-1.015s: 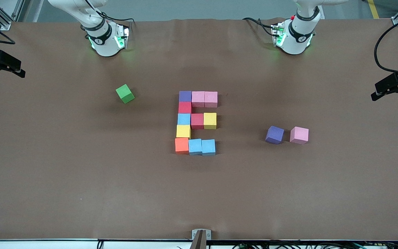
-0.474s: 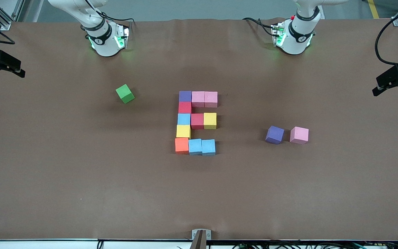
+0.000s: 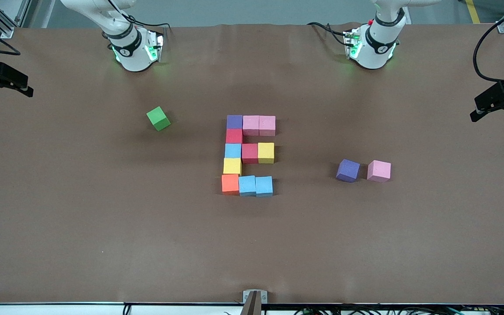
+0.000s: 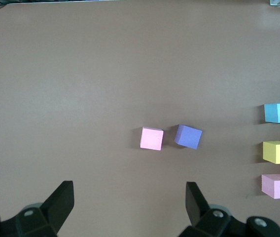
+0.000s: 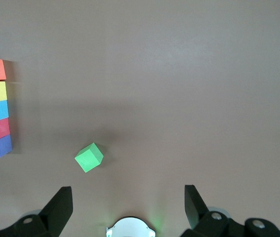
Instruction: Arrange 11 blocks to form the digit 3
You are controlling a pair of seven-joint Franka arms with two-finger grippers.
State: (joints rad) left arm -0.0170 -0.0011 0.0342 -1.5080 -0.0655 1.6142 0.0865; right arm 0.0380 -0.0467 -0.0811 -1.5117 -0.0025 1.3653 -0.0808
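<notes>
The digit 3 [image 3: 249, 155], a flat figure of small matte foam cubes, lies at mid-table and appears complete: three three-cube bars joined by a five-cube column, all eleven blocks touching. In judgement, no placement remains; the next move is only to keep both arms clear. The left end effector [image 4: 130, 207] waits over the table's left-arm end, fingers apart and empty. The right end effector [image 5: 128, 207] waits above its base end, fingers apart and empty.
</notes>
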